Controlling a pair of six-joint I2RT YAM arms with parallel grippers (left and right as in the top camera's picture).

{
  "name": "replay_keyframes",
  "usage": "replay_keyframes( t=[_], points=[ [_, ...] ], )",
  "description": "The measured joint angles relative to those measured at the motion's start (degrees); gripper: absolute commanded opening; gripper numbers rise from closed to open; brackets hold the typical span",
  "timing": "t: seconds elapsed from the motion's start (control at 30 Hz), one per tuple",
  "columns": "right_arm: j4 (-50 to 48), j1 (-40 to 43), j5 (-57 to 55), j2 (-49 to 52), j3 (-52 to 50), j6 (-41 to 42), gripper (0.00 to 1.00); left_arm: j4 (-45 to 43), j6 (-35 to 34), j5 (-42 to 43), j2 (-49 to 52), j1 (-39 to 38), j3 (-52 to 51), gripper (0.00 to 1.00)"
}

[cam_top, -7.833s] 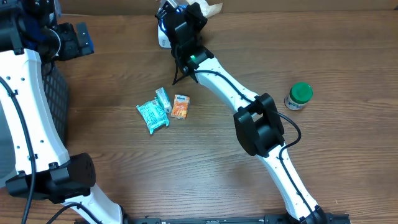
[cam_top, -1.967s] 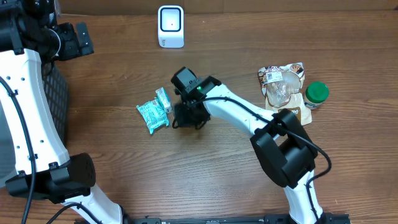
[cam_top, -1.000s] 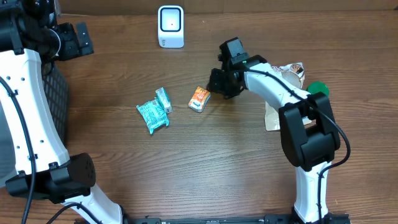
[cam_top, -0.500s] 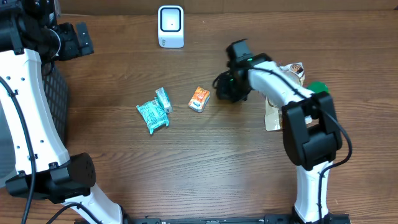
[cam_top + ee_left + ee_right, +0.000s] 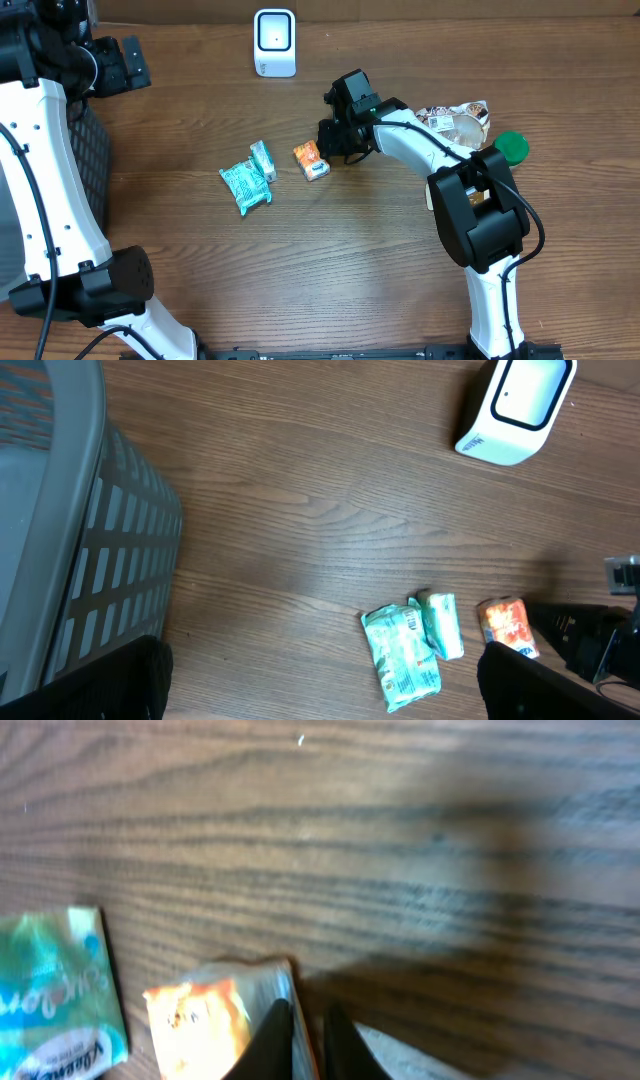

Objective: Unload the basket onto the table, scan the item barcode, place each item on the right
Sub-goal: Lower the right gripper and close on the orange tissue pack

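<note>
Three small packets are counted on the worktop (image 5: 330,270): a large green packet (image 5: 245,186), a slim green packet (image 5: 263,160) and an orange packet (image 5: 311,159). One white scanner (image 5: 274,42), one crinkled bag (image 5: 455,122), one green-lidded jar (image 5: 511,147) and one grey basket (image 5: 110,560) are also seen.

table (image 5: 300,290), seen from overhead. scanner (image 5: 274,42) at the far edge, near centre. snack packet (image 5: 311,159) near the middle, right gripper (image 5: 326,150) at its right edge. two pouches (image 5: 245,186) just left of it, touching each other. bag (image 5: 455,120) and jar (image 5: 512,147) adjacent, far right. basket (image 5: 92,150) at the left edge.
</note>
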State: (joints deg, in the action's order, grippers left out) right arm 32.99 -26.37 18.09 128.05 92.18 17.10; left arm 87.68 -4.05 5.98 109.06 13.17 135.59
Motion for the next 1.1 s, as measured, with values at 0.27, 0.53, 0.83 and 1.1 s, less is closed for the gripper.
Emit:
replay_keyframes(
  t=[0.27, 0.53, 0.83, 1.1],
  points=[
    [13.7, 1.7, 1.7, 0.0, 6.4, -3.4, 0.34, 0.0, 0.0, 0.0, 0.0, 0.0, 0.0, 1.0],
    [20.9, 2.1, 2.2, 0.0, 10.1, -5.4, 0.35, 0.0, 0.0, 0.0, 0.0, 0.0, 0.0, 1.0],
    [18.8, -2.2, 4.2, 0.3, 6.5, -6.4, 0.35, 0.0, 0.0, 0.0, 0.0, 0.0, 0.0, 0.99],
    [16.9, -2.9, 4.9, 2.1, 5.6, -6.3, 0.18, 0.0, 0.0, 0.0, 0.0, 0.0, 0.0, 1.0]
  ],
)
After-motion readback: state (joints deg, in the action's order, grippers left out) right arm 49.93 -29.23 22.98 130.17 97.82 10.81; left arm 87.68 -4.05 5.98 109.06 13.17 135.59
